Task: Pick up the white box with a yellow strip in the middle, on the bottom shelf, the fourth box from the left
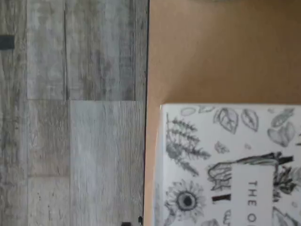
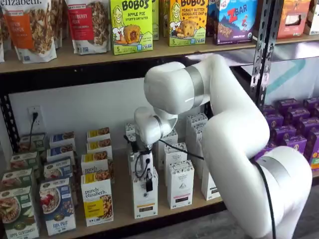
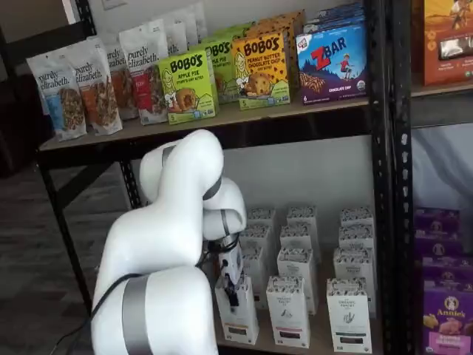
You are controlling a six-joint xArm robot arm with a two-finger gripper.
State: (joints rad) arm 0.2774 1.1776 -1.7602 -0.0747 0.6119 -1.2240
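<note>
Standing upright at the front edge of the bottom shelf [image 2: 124, 211], the white box [image 2: 145, 199] has its long axis vertical and its narrow printed face turned outward toward both shelf views, a thin yellow-orange strip running across that face with a small dark label lower down. To its left in a shelf view stands a yellow-and-white purely elizabeth box [image 2: 97, 199], and farther left a blue box [image 2: 57, 205] of oats. The gripper [image 2: 148, 185] hangs straight down over the white box's top front, its black fingers lying against the upper part of the carton; they show side-on, so I cannot tell whether they are clenched on the carton or released. A black cable [image 2: 141, 167] loops beside the gripper body.

To the right of the white box stands a like white carton [image 2: 180, 184], upright and apart from it, with more of the same in rows behind. In the other shelf view the white box [image 3: 238, 314] again stands upright at the shelf front beneath the gripper [image 3: 231, 292]. The wrist view shows the carton's leaf-and-flower patterned top [image 1: 225, 165] over the light wooden board [image 1: 211, 56], with grey plank flooring [image 1: 70, 117] beyond the shelf's dark rail.
</note>
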